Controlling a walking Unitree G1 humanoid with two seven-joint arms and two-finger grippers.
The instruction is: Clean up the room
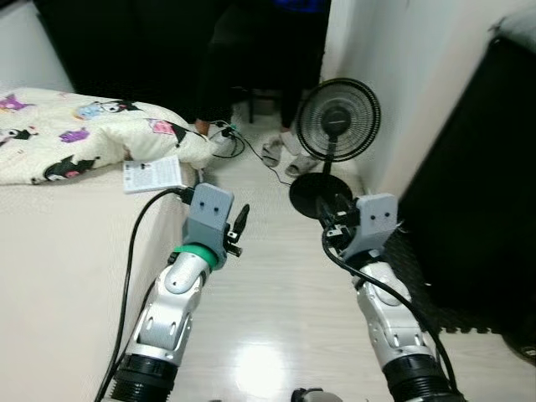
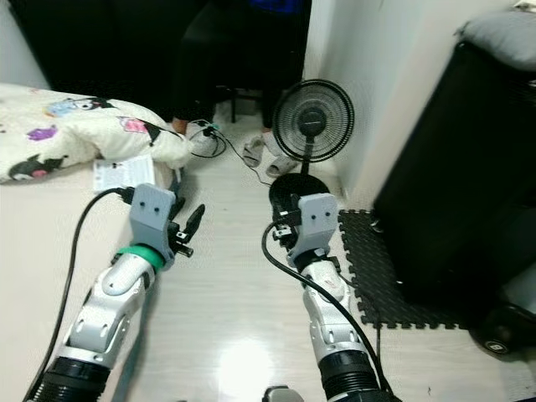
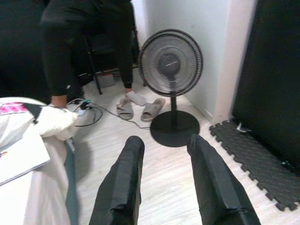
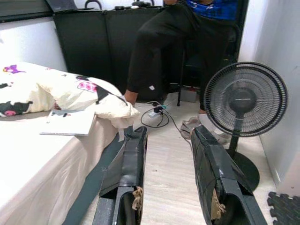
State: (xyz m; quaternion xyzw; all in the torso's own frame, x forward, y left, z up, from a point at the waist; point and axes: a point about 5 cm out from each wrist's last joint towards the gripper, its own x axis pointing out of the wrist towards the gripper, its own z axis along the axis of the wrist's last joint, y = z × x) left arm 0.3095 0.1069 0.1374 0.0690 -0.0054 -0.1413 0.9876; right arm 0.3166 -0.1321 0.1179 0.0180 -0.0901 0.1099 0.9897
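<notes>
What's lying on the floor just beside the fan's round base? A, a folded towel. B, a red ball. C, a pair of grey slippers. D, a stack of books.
C: a pair of grey slippers lies on the pale floor next to the fan.

The pale floor [image 1: 268, 285] carries a standing fan [image 1: 337, 120], grey slippers [image 1: 283, 156], cables [image 1: 239, 141] and a black foam mat [image 2: 368, 268].

Glossy wood-look floor [image 1: 268, 293], soft cloth quilt [image 1: 75, 130].
</notes>
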